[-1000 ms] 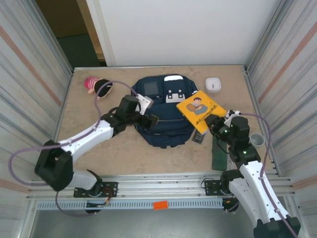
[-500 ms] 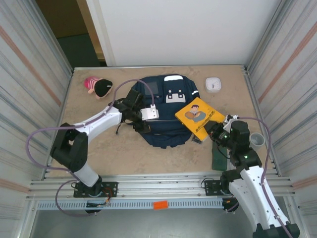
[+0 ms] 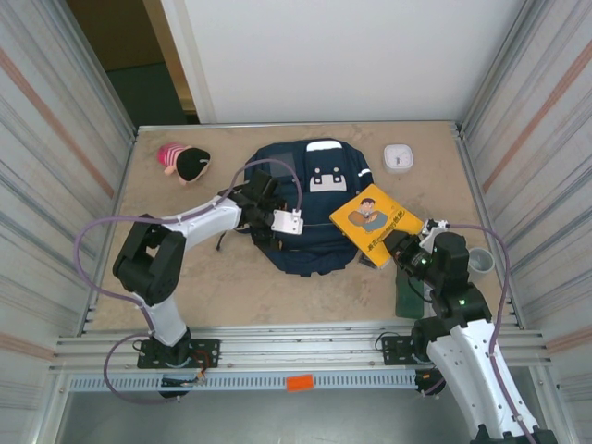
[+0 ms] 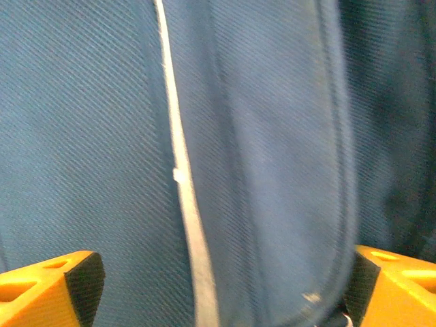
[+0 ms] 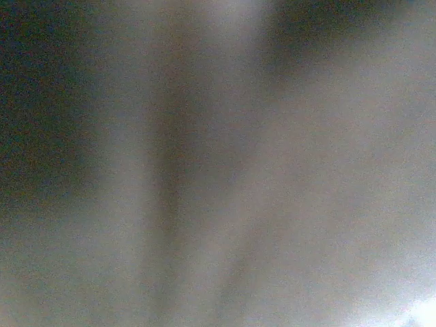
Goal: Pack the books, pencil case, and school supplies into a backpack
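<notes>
Top external: the backpack [image 3: 319, 231] lies on the tan table [image 3: 231, 296] between ribbed walls [image 3: 55, 139], long axis pointing away from the arms, beneath the left hand [image 3: 270, 231]. The right hand [image 3: 404, 248] clamps the tilted yellow book [image 3: 370, 217] by its near-right edge. Left wrist: fingers [image 4: 48, 286] wide apart, navy fabric between. Right wrist: grey blur.

A beige speckled table [image 3: 231, 287] is lying under soft, even light. Ribbed grey metal walls [image 3: 55, 139] are rising along its left and right sides. A plain white panel [image 3: 333, 55] is closing off the far side, and a dark doorway [image 3: 139, 92] is opening beyond the far-left corner.
</notes>
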Robot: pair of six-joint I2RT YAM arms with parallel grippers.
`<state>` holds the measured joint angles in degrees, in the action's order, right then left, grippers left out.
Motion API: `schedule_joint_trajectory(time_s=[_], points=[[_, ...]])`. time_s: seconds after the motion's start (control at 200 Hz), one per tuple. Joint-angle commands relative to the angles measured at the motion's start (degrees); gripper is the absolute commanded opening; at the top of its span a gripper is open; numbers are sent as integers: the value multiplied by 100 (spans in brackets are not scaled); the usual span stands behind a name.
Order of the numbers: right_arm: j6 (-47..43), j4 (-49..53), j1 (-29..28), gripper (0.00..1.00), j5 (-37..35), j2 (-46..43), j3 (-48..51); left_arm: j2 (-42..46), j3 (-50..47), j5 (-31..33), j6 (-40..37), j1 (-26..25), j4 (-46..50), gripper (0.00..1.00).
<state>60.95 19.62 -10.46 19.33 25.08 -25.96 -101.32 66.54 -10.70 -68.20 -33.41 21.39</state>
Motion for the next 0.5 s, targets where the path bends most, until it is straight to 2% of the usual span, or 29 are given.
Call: schedule_joint_trajectory(time_s=[0.0,0.04,0.125,0.185,0.266,0.306,0.361,0.496], points=[[-93,-397,27,0,25,-92,-59,-108,-401,182,-319,-61,-1047,83],[-101,-403,26,0,37,-99,-57,-95,-573,151,-351,-74,-1425,72],[-202,-325,26,0,-13,-151,-74,90,-758,88,-140,-121,-1821,39],[-369,-229,26,0,-93,-208,-92,293,-703,75,136,-148,-1522,21],[-596,-92,35,0,-134,-207,-168,563,-643,422,535,-256,-1000,5],[-680,-50,65,0,-118,-163,-214,706,-707,796,684,-379,-838,0],[-753,-30,113,0,-30,-66,-267,948,-911,1139,941,-592,-806,0],[-824,-178,214,0,170,265,-352,1660,-1284,1053,2148,-967,-552,0]])
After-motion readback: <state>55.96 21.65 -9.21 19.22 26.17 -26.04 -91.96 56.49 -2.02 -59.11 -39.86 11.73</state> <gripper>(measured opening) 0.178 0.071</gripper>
